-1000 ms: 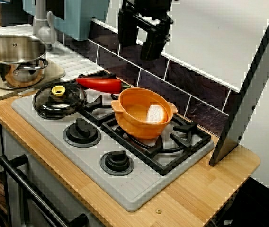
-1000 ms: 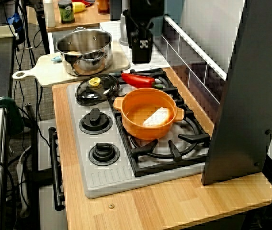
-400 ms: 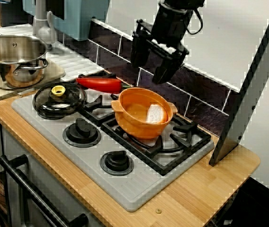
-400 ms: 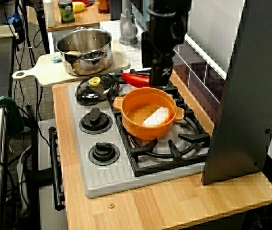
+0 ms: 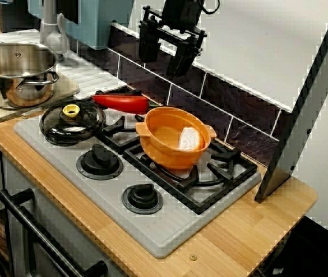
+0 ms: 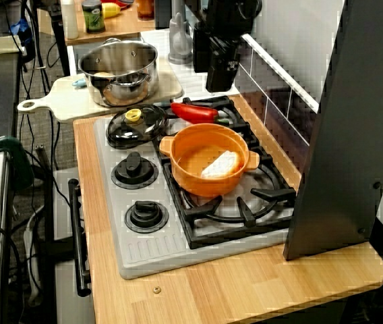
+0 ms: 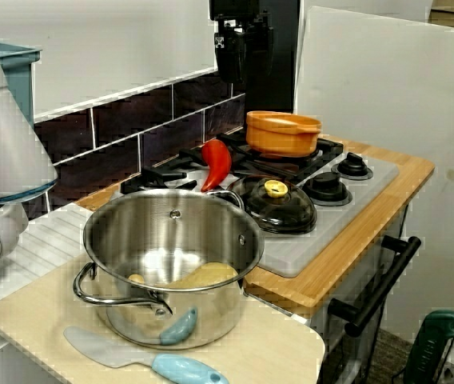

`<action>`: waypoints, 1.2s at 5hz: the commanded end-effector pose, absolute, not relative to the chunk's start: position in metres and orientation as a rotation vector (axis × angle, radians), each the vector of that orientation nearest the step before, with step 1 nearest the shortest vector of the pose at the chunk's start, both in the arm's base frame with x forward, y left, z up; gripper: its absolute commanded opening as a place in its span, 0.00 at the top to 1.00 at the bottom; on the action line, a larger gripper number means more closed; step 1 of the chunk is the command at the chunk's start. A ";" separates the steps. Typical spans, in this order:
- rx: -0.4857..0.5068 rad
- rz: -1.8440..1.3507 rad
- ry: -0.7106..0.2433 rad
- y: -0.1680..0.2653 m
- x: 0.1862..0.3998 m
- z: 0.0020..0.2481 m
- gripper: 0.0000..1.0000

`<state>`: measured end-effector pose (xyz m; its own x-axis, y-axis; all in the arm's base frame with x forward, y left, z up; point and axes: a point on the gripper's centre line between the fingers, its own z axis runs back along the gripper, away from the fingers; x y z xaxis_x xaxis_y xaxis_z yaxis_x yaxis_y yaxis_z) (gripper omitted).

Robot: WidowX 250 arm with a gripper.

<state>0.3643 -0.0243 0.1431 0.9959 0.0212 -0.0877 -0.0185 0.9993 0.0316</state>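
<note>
Near left on the hob (image 5: pixel 172 234): dark glass lid (image 5: pixel 71 121). Right of it, on the grate (image 5: pixel 224 173): orange pot (image 5: pixel 172 153), white slab (image 5: pixel 190 138) inside. Far edge: red pepper (image 5: pixel 120 103), glossy, lying flat. Above it, well clear: gripper (image 5: pixel 163 60), fingers wide, empty. Judged a hover; any pick calls for a straight descent.

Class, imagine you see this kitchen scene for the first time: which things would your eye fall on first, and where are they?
The bright orange pot stands out first, sitting on a black burner grate of the grey stove with a white piece inside. Behind it a red pepper lies at the stove's back edge. The black gripper hangs in the air above that edge, jaws apart and empty.
</note>
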 end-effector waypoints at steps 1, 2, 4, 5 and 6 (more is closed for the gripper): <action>0.023 -0.048 -0.071 -0.014 0.337 0.184 0.00; 0.003 -0.053 -0.115 -0.010 0.322 0.169 0.00; 0.009 -0.019 -0.139 -0.012 0.330 0.151 0.00; 0.038 -0.015 -0.133 -0.021 0.342 0.132 0.00; 0.071 -0.034 -0.109 -0.033 0.349 0.115 0.00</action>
